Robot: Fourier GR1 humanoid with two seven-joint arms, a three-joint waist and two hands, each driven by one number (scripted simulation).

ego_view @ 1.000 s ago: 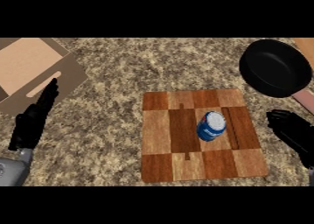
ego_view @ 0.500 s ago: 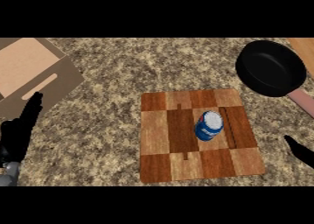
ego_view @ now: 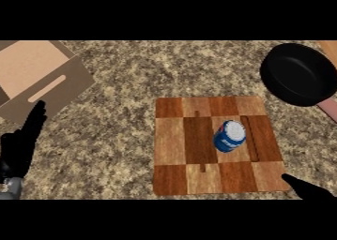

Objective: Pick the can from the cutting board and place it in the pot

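The right hand [ego_view: 310, 191] only peeked in at the bottom, holding nothing; I could not tell its fingers. The left hand [ego_view: 18, 151] rested open. The can [ego_view: 230, 136] lay on the cutting board [ego_view: 174, 140], not yet grabbed. Next, reach it, then the far pot [ego_view: 300, 74].

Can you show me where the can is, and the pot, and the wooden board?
can [ego_view: 230, 136], head view, on its blue side.
pot [ego_view: 299, 75], head view, on its black inside.
cutting board [ego_view: 176, 140], head view, on a bare light square left of the can.
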